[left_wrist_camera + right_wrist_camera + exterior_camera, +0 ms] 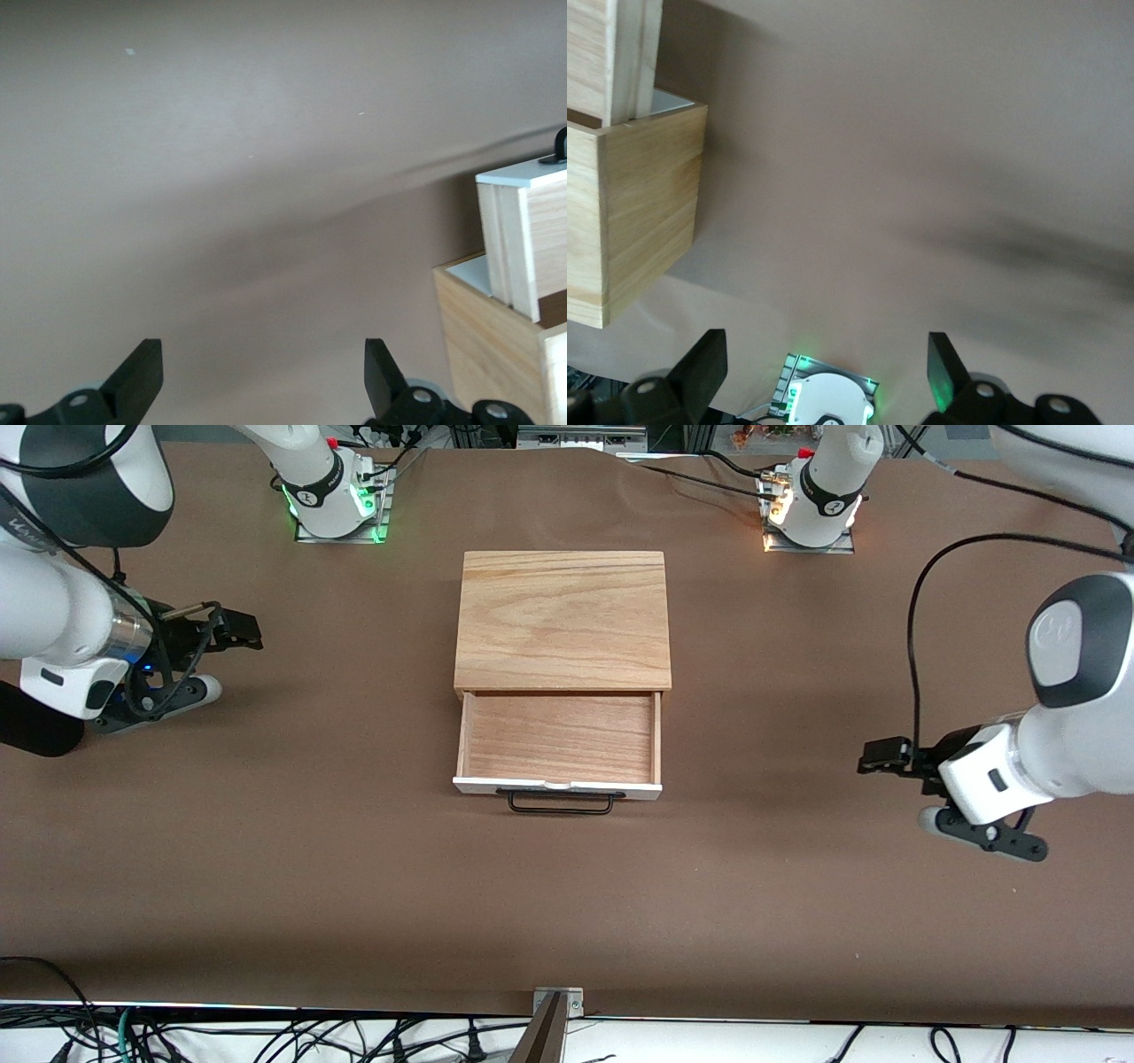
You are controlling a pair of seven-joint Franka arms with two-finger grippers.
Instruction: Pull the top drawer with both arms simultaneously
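Covering table [266,868]: brown paper; top drawer [558,740] pulled out; both grippers' fingers spread, empty.

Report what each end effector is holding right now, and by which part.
Nothing is held. The left end effector and right end effector are both open, well apart from the top drawer, which is already pulled out.

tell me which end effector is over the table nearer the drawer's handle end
The left end effector, at the left arm's end, nearer the top drawer's handle. The right end effector sits farther from it.
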